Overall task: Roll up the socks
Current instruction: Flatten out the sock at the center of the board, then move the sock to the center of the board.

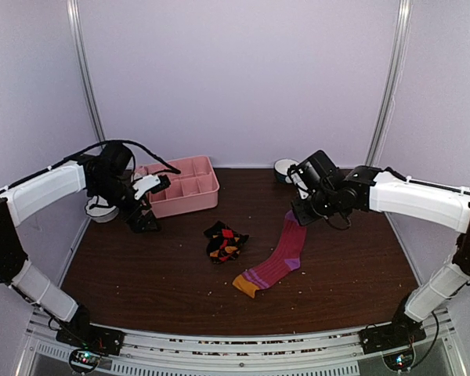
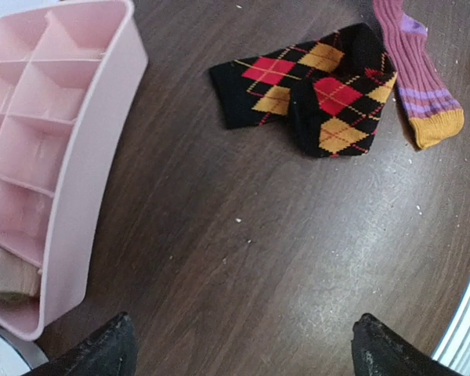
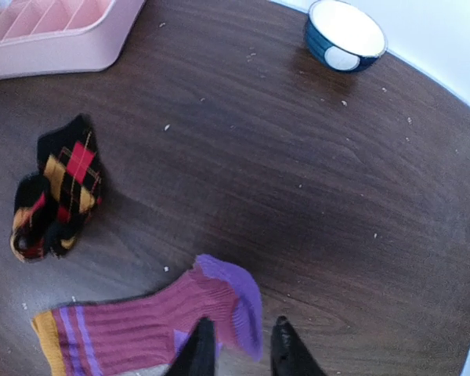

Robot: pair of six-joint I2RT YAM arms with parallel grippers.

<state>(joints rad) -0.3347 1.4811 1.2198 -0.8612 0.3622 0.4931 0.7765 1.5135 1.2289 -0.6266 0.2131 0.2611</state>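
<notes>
One pink sock (image 1: pixel 276 254), diagonal (orange end nearest)

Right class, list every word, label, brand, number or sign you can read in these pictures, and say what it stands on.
None: no view shows any readable text.
Argyle socks: diamond pattern only, no label visible.
Magenta sock: stripes only, no lettering.
Pink tray: plain, no markings.
Bowl: plain, no markings visible.

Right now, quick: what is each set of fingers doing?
Left fingers: wide open, empty.
Right fingers: slightly open, pink sock's cuff between the tips.
</notes>
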